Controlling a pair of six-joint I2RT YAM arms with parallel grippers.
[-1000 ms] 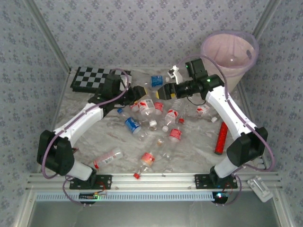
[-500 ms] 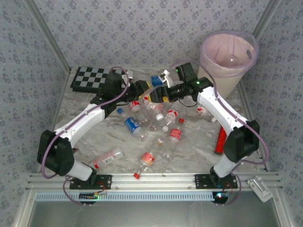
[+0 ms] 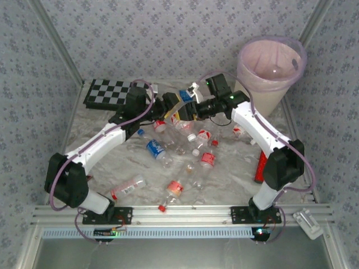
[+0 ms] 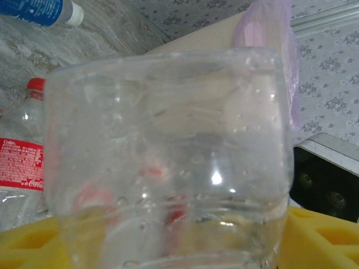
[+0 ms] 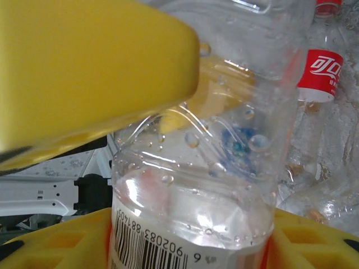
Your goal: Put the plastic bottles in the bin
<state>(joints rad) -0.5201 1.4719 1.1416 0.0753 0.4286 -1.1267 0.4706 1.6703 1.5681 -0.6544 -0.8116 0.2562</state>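
Observation:
A clear plastic bottle (image 3: pixel 179 107) hangs above the back middle of the table between both grippers. My right gripper (image 3: pixel 188 109) is shut on its barcode-labelled end (image 5: pixel 193 224), yellow pads (image 5: pixel 50 241) against both sides. My left gripper (image 3: pixel 170 105) stands open around the other end (image 4: pixel 168 140), one yellow finger (image 5: pixel 95 67) lying over the bottle. Several more plastic bottles lie on the table below, among them a blue-labelled one (image 3: pixel 156 148) and red-labelled ones (image 3: pixel 207 159) (image 4: pixel 19 162). The cream bin (image 3: pixel 263 96) with its pink liner (image 4: pixel 263 28) stands at the back right.
A black-and-white checkerboard (image 3: pixel 109 92) lies at the back left. A solid red tube (image 3: pixel 261 163) lies near the right arm's base. Two bottles (image 3: pixel 128 188) (image 3: pixel 174 189) sit towards the front edge. Patterned walls close in three sides.
The right gripper moved left and closed round the bottle that the left gripper held up. The left jaws, shut on it before, have spread apart.

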